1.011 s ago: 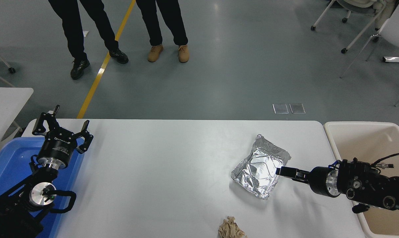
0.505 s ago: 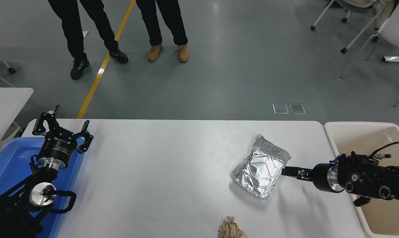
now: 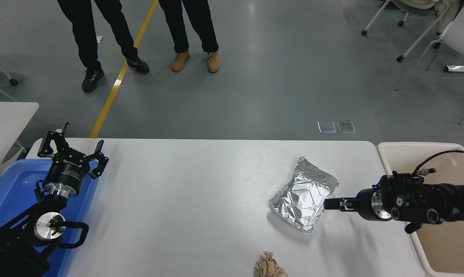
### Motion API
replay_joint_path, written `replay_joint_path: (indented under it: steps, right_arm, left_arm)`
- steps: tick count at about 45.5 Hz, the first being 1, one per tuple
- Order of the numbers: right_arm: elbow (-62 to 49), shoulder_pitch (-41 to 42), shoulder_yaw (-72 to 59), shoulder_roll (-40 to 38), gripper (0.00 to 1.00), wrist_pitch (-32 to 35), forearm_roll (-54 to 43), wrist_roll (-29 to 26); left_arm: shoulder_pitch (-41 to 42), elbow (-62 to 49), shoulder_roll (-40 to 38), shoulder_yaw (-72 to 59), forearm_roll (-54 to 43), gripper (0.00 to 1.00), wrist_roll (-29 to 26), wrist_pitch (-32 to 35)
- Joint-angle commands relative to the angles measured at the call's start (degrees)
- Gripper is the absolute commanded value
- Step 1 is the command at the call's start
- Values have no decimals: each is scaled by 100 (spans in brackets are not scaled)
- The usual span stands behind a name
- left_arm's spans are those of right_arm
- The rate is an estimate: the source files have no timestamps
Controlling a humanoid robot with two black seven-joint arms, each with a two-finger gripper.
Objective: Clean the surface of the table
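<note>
Big white table (image 3: 186, 200) across the middle of the view, wide and flat. Shiny foil tray (image 3: 303, 198) on the right part of the table, crinkled, sides bent, nothing to be seen inside but creased foil. Beige bin (image 3: 420, 154) just past the table's right end, no contents to be seen in the part that shows. Blue bin (image 3: 9, 192) at the table's left end, bare blue bottom where it shows. Crumpled tan paper ball (image 3: 269, 265) near the front edge of the table, below the tray and apart from it. Right gripper (image 3: 332, 204) reaching in low from the right, over the beige bin's rim, tip right at the tray's right side; jaws look pressed close together, but cannot tell if holding the foil or only touching it. Left gripper (image 3: 71, 148) parked at the lower left over the blue bin, jaws spread wide, holding nothing. Two people's legs (image 3: 139, 34) on the grey floor past the far side of the table, beside a yellow floor line (image 3: 116, 82). Chair legs (image 3: 416, 38) on wheels at the top right, small white table (image 3: 9, 119) at the left edge.
</note>
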Motion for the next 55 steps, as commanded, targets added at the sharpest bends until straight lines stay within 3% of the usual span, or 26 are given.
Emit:
replay_joint_path:
  steps: [1, 23, 55]
  right_arm:
    - [243, 187, -49, -27, 96, 41, 238, -21]
    - [103, 82, -40, 333, 96, -170, 897, -161]
    - [-196, -375, -93, 492, 87, -477, 871, -302]
  left_arm:
    - [0, 0, 1, 0, 0, 99, 0, 0]
    - [0, 0, 1, 0, 0, 99, 0, 0]
    - [0, 0, 1, 0, 0, 99, 0, 0]
